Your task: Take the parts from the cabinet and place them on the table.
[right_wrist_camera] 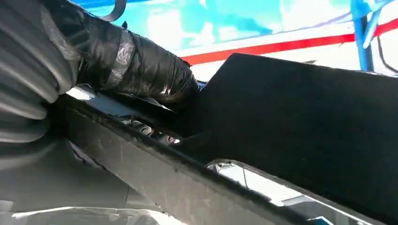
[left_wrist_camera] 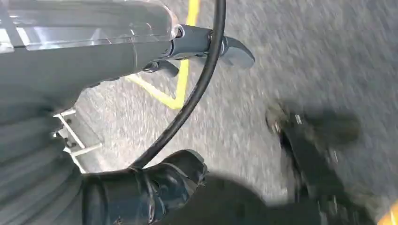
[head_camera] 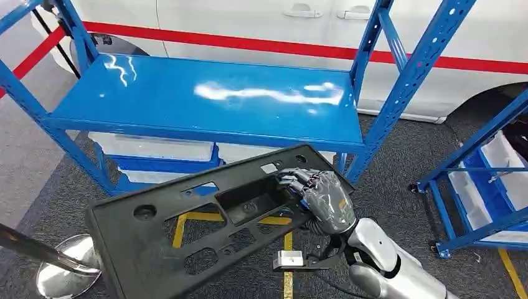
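A long black plastic panel (head_camera: 187,230) with several cut-outs hangs in the air in front of the blue rack (head_camera: 205,99), tilted down toward the left. My right hand (head_camera: 320,196) grips its right end, fingers hooked into an opening. In the right wrist view the panel (right_wrist_camera: 300,122) runs close past my right hand (right_wrist_camera: 131,61), whose dark wrapped fingers press on its edge. My left hand (left_wrist_camera: 141,192) hangs over the grey floor with its dark fingers open and nothing in them.
The rack's top shelf is bare and glossy; white bins (head_camera: 155,149) sit on the shelf below. A second blue rack (head_camera: 485,180) stands at the right. A chrome post base (head_camera: 65,265) stands at the lower left. A white vehicle (head_camera: 280,25) is behind. Yellow floor lines (head_camera: 287,249).
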### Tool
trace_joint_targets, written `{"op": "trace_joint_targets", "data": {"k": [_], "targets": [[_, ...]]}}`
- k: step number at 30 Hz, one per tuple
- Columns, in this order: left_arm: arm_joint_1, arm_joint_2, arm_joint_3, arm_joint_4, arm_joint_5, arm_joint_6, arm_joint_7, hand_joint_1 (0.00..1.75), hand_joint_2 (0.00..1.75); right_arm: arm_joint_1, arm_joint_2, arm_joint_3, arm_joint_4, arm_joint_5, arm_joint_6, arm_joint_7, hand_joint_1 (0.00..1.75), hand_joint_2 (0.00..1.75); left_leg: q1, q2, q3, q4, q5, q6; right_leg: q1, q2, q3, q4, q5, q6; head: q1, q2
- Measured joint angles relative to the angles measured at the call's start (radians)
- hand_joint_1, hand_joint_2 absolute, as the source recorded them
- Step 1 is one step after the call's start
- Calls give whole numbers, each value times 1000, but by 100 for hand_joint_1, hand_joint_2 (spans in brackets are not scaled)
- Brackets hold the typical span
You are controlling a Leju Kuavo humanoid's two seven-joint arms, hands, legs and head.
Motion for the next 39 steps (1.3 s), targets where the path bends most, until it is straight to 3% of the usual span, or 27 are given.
{"op": "trace_joint_targets", "data": {"k": [1,2,4,5,7,8,10,11,12,13,15,16,17,19,21,22,23,24,27,28,30,32,33,35,37,38,39], "targets": [[1,0,0,0,-2,-2,0,0,175,1,0,0,0,-4,2,0,175,175,-3,-4,-21,2,15,1,1,0,-7,67,-17,0,0,0],[2,0,0,0,-3,-2,0,0,175,2,0,0,0,-5,2,-1,175,175,-5,-9,-40,6,28,1,1,0,3,94,3,-1,0,0],[2,0,0,0,-5,-2,-2,0,175,2,0,0,1,-7,3,-1,175,175,-8,-25,-78,15,49,-3,4,4,75,41,85,-9,0,0],[3,0,0,0,-6,-2,-2,0,175,1,0,0,0,-8,5,-2,175,175,-9,-36,-96,23,59,-5,7,17,147,-47,111,-19,0,0],[0,-5,0,-1,-6,-2,-3,0,175,-1,-3,-2,0,-8,8,-3,175,175,-14,-53,-114,33,77,-13,10,77,260,-221,49,-38,0,0],[3,-4,0,-1,-6,-2,-3,0,175,-4,-7,-3,0,-10,10,-3,175,175,-9,-61,-116,28,88,-19,12,70,267,-238,41,-33,0,0],[7,-4,0,-1,-5,-2,-3,0,175,-11,-8,-3,0,-13,18,-5,175,175,-3,-83,-119,17,114,-34,20,48,259,-241,58,-42,0,0],[13,-2,0,-1,-5,-2,-3,0,175,-13,-8,-2,0,-14,21,-5,175,175,-13,-96,-124,11,127,-42,8,35,247,-257,74,-48,1,0],[12,-1,0,-1,-5,-2,-3,0,175,-19,-8,-2,1,-16,22,-5,175,175,-9,-71,-134,26,94,-43,5,17,243,-262,89,-50,0,0],[8,-1,0,-2,-5,-3,-3,0,175,-19,-8,-1,0,-19,24,-5,175,175,-7,-41,-150,66,27,-49,3,9,229,-265,100,-64,-2,0],[7,0,0,-2,-5,-5,-3,0,175,-21,-8,-1,1,-22,31,-5,175,175,6,-16,-177,207,-97,-66,3,-16,205,-264,119,-61,-2,0],[9,0,0,-2,-5,-5,-3,0,175,-22,-8,-1,1,-23,34,-5,175,175,12,-12,-187,276,-121,-75,3,-28,191,-261,129,-59,-2,0],[9,0,0,-2,-6,-8,-3,0,175,-24,-8,0,2,-23,38,-5,175,175,19,-9,-188,325,-106,-84,1,-41,175,-256,138,-55,-2,0],[8,0,0,-2,-7,-9,-5,0,175,-28,-8,3,5,-23,40,-5,175,175,30,-5,-156,321,-37,-96,-3,-62,152,-243,149,-46,-2,0],[7,0,0,-3,-7,-10,-6,0,175,-36,-8,3,6,-25,42,-5,175,175,38,10,-81,233,11,-106,-9,-79,126,-224,155,-36,-2,0],[6,0,0,-6,-7,-11,-6,0,175,-42,-8,3,6,-25,42,-5,175,175,41,39,-21,152,5,-112,-7,-88,117,-211,157,-32,-2,0],[4,-2,0,-8,-8,-13,-6,0,175,-46,-9,3,5,-25,43,-5,175,175,28,76,37,62,-47,-119,-6,-96,104,-200,160,-25,-3,0],[4,0,0,-8,-8,-12,-6,0,175,-50,-9,3,6,-26,44,-4,175,175,24,70,47,27,-65,-86,-3,-106,103,-197,165,-18,0,0],[10,0,1,-8,-8,-12,-7,0,175,-58,-9,8,8,-26,47,-4,175,175,18,43,17,29,-42,-53,-8,-137,104,-206,190,3,-1,0],[9,0,1,-8,-8,-12,-7,0,175,-59,-9,8,10,-26,49,-4,175,175,21,36,15,23,-29,-37,-15,-112,96,-197,170,10,0,0],[5,1,2,-8,-8,-11,-7,0,175,-60,-9,9,14,-26,52,-4,175,175,14,21,-13,24,-7,-15,-16,-33,68,-106,56,7,0,0],[5,2,2,-8,-8,-11,-7,0,175,-59,-9,10,18,-26,53,-4,175,175,3,0,-43,25,14,-6,-8,-6,27,48,-34,1,-1,0],[5,2,2,-8,-8,-12,-7,0,175,-60,-9,10,20,-26,53,-4,175,175,-3,-13,-57,26,26,-4,-3,-4,23,92,-42,-5,0,0],[8,2,2,-8,-8,-12,-7,0,175,-59,-9,10,23,-26,53,-3,175,175,-13,-38,-82,30,44,-1,9,0,77,44,11,-24,0,0],[9,2,2,-8,-8,-12,-7,0,175,-61,-9,10,23,-26,53,-3,175,175,-19,-62,-94,31,57,-1,22,27,183,-118,75,-50,-1,0],[10,-3,2,-8,-8,-12,-7,0,175,-64,-10,10,23,-26,53,-3,175,175,-17,-71,-105,30,67,-2,22,85,226,-198,54,-75,-2,0],[7,-4,2,-9,-8,-12,-7,0,175,-62,-11,10,22,-26,53,-2,175,175,-19,-81,-111,34,78,-8,21,101,233,-228,60,-68,-1,0]]}}
